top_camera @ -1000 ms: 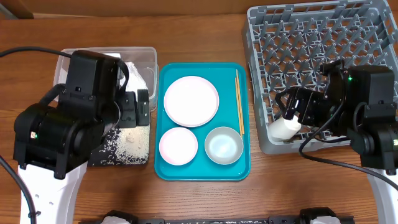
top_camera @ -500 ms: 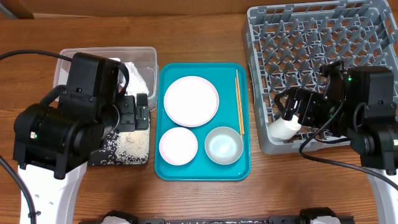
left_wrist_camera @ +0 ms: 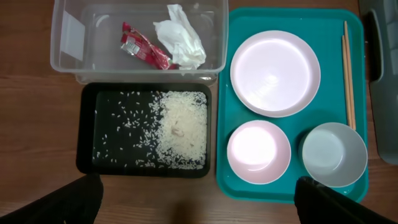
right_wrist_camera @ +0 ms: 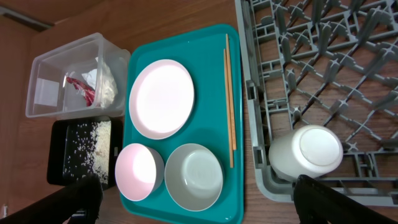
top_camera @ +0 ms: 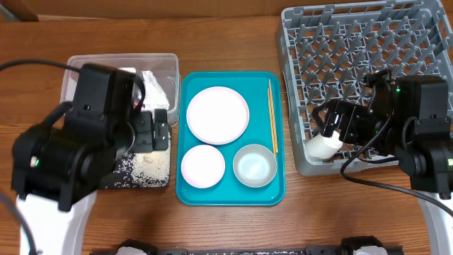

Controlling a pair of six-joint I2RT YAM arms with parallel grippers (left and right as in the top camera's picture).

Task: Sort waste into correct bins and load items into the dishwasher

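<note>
We see left gripper point(left_wrist_camera: 199, 205) spread wide, holding nothing. Right gripper point(right_wrist_camera: 199, 205) also wide apart; white cup point(right_wrist_camera: 308, 152) lies on its side in rack point(right_wrist_camera: 348, 74) corner, contact unclear. Packet point(left_wrist_camera: 143, 50) and napkin point(left_wrist_camera: 183, 43) in tub point(left_wrist_camera: 62, 37), rice point(left_wrist_camera: 183, 127) in black tray point(left_wrist_camera: 87, 124). Fingertips cut off at frame edges; overhead, left arm point(top_camera: 71, 156) hides much of both bins.

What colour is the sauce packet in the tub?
Red. The sauce packet lies in the clear tub beside the napkin; the left wrist view shows it best.
</note>
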